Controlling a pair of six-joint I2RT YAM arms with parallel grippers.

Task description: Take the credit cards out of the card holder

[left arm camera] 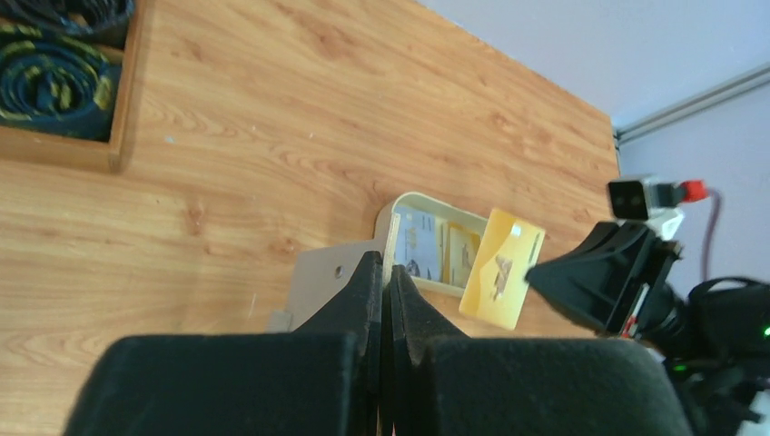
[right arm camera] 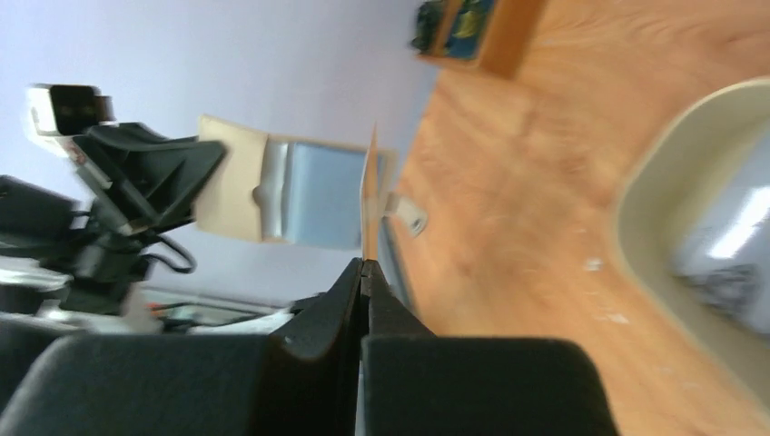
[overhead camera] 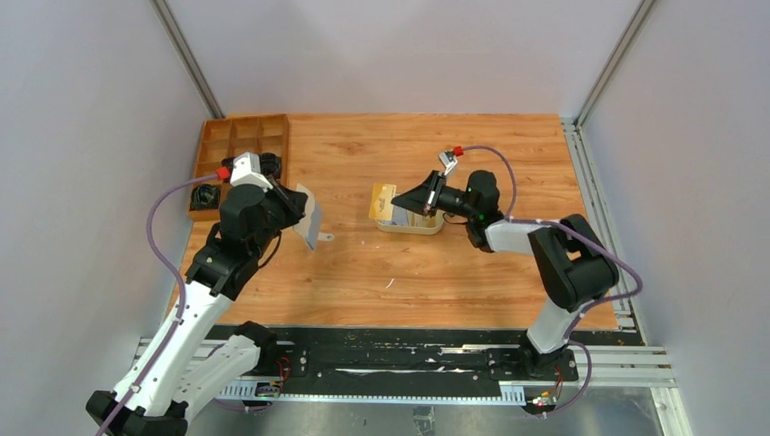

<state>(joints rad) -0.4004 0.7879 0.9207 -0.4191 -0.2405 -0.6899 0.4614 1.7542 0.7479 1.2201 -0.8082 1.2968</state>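
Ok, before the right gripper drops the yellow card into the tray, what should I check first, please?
1. The right gripper is shut on the yellow card: ok.
2. The card hangs over the tray, not past its rim: cannot tell; in the top view it sits at the tray's left end.
3. The tray has room: ok, the cards inside lie flat.
4. The left gripper is shut on the card holder, held off the table: ok.
5. The two arms are apart: ok.
6. More cards wait in the holder: cannot tell, the pockets are blurred.
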